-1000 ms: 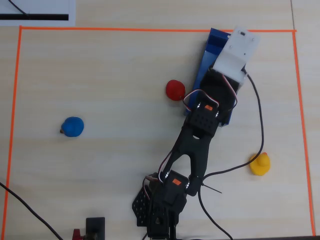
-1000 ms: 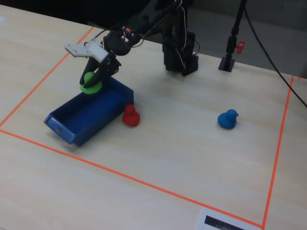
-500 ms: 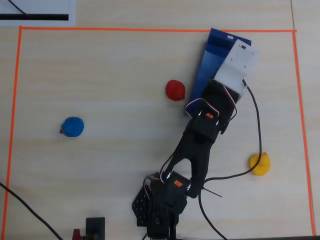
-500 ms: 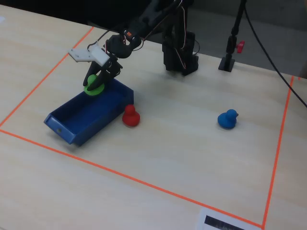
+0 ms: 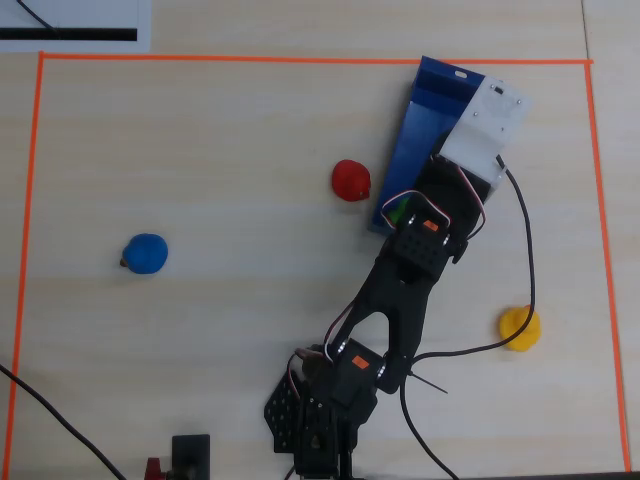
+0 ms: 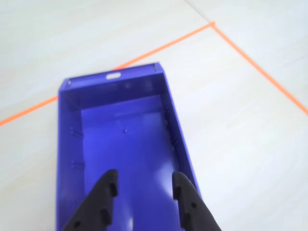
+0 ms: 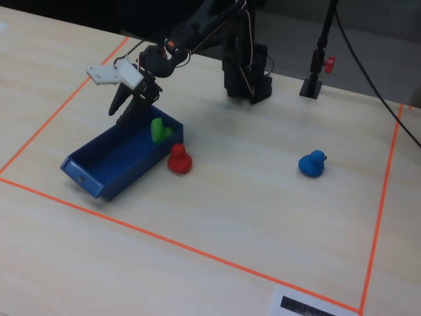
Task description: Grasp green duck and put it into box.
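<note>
in the fixed view your box (image 7: 105, 172) sits by the table's near-left corner, red duck (image 7: 178, 159) just off its right wall and the blue duck (image 7: 312, 164) well off toward the right edge. the green duck (image 7: 158, 129) is lying in the box's far end, against the right wall. gripper (image 7: 122, 108) hangs just above that end, fingers (image 6: 103, 199) spread and holding nothing. overhead, the yellow duck (image 5: 519, 328) sits alone beside the arm.

The end effector (image 7: 125, 108) hangs over the box (image 7: 99, 172), fingers apart with nothing between them. The green duck (image 7: 158, 129) fills the box's near-arm end; the red duck (image 7: 178, 159) crowds its outer wall. Elsewhere the table (image 7: 250, 217) lies open.
</note>
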